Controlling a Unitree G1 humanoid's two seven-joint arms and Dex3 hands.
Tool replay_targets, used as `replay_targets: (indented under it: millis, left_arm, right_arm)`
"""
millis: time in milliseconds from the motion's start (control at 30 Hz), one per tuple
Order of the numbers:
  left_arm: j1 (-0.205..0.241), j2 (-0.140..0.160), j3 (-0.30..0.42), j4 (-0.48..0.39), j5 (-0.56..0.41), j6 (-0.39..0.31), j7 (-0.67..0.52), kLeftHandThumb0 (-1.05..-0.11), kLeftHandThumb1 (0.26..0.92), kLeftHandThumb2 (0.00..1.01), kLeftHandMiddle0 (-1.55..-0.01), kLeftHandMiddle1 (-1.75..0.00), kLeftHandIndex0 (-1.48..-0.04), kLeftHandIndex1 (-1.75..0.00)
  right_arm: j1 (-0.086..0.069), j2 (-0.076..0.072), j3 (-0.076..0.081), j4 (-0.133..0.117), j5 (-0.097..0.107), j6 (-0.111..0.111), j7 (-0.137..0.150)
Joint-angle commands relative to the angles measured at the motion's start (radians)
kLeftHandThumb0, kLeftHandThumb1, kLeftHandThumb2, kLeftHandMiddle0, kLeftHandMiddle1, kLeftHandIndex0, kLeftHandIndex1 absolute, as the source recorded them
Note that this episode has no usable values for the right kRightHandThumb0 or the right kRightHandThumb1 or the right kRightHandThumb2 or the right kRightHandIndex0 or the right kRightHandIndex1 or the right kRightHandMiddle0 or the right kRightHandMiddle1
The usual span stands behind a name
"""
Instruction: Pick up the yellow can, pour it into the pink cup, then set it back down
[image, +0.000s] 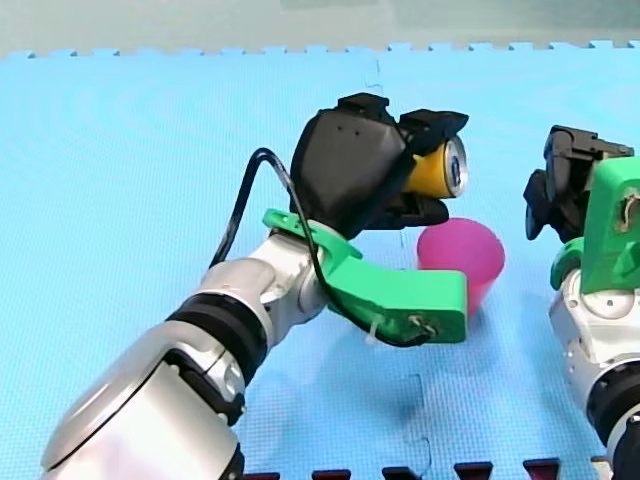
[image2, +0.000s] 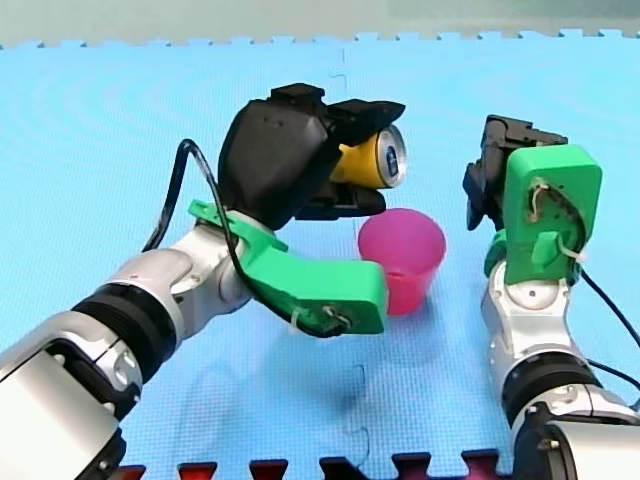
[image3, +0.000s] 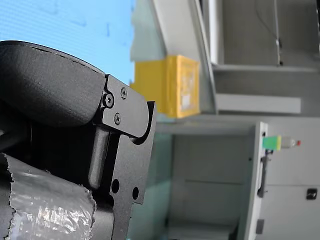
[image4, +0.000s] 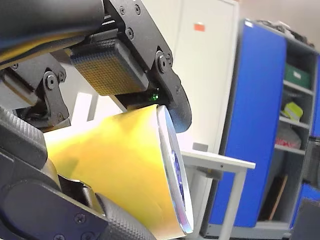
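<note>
Grips the yellow can (image: 440, 168) in the left hand (image: 372, 165), with black fingers (image2: 365, 108) closed over its upper side and under its lower side. Holds it well clear of the blue foam mat (image: 120, 150), tipped onto its side, with the silver lid end pointing toward the right arm. Hangs that lid end just above the mouth of the pink cup (image2: 402, 250); cannot tell whether anything touches there. Finds the cup upright on the mat, mouth up, between the two arms. Carries a green bracket (image: 410, 305) at the left wrist, low in front of the cup, with a black cable (image: 240, 210) looping back along the forearm. Places the right hand (image2: 492, 178) up in the air just right of the cup, apart from it and from the can; cannot tell whether it is spread or curled.

From the second wrist view, shows the same can up close: a ribbed finger pad (image4: 102, 72) pressed on its yellow wall, another finger under it, lid edge turned toward a blue shelf unit (image4: 260, 125) in the room behind. From the first wrist view, takes in a yellow crate (image3: 167, 85) and a grey cabinet (image3: 285, 190) beyond the mat.
</note>
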Motion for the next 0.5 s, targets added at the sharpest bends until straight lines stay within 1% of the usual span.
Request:
replay_targets:
  millis: [0, 67, 100, 133, 200, 233, 267, 333, 400, 433, 467]
  left_arm:
    - [-0.015, 0.005, 0.003, -0.003, -0.006, 0.004, 0.001, -0.360, 0.862, 0.00, -0.99, -0.17, -1.17, -0.02]
    - [-0.012, 0.005, 0.018, -0.005, -0.025, -0.001, -0.011, -0.360, 0.862, 0.00, -0.99, -0.12, -1.18, -0.02]
    - [-0.009, 0.006, 0.026, -0.006, -0.034, -0.005, -0.017, -0.361, 0.863, 0.00, -1.01, -0.11, -1.18, -0.02]
    - [-0.006, 0.008, 0.036, -0.009, -0.046, -0.015, -0.021, -0.362, 0.864, 0.00, -1.02, -0.11, -1.17, -0.01]
    - [0.000, 0.011, 0.053, -0.015, -0.067, -0.033, -0.028, -0.364, 0.868, 0.00, -1.11, -0.14, -1.17, -0.01]
    - [0.001, 0.012, 0.057, -0.016, -0.072, -0.038, -0.030, -0.365, 0.869, 0.00, -1.13, -0.14, -1.17, -0.01]
    - [0.002, 0.013, 0.059, -0.017, -0.073, -0.040, -0.030, -0.366, 0.870, 0.00, -1.14, -0.14, -1.17, -0.01]
    - [0.003, 0.014, 0.058, -0.017, -0.073, -0.038, -0.026, -0.367, 0.872, 0.00, -1.16, -0.14, -1.11, 0.00]
    - [0.006, 0.018, 0.057, -0.017, -0.070, -0.034, -0.016, -0.369, 0.875, 0.00, -1.20, -0.15, -0.96, 0.00]
    - [0.009, 0.019, 0.061, -0.016, -0.073, -0.034, -0.015, -0.370, 0.876, 0.00, -1.21, -0.16, -0.92, 0.00]
    - [0.012, 0.018, 0.071, -0.015, -0.084, -0.038, -0.018, -0.370, 0.877, 0.00, -1.22, -0.17, -0.90, 0.00]
  right_arm:
    - [-0.016, 0.010, -0.004, 0.003, 0.002, 0.004, -0.032]
    - [-0.025, 0.029, -0.012, 0.004, 0.011, 0.018, -0.066]
    - [-0.027, 0.035, -0.014, 0.005, 0.013, 0.022, -0.082]
    - [-0.029, 0.040, -0.014, 0.005, 0.012, 0.025, -0.098]
    - [-0.030, 0.049, -0.011, 0.005, 0.004, 0.026, -0.137]
    - [-0.030, 0.052, -0.008, 0.005, -0.001, 0.027, -0.156]
    - [-0.031, 0.057, -0.002, 0.005, -0.009, 0.029, -0.183]
    - [-0.032, 0.069, 0.012, 0.005, -0.028, 0.031, -0.232]
    - [-0.031, 0.082, 0.030, 0.004, -0.051, 0.023, -0.286]
    - [-0.031, 0.084, 0.033, 0.003, -0.056, 0.018, -0.299]
    - [-0.024, 0.033, 0.010, 0.004, -0.019, 0.043, -0.163]
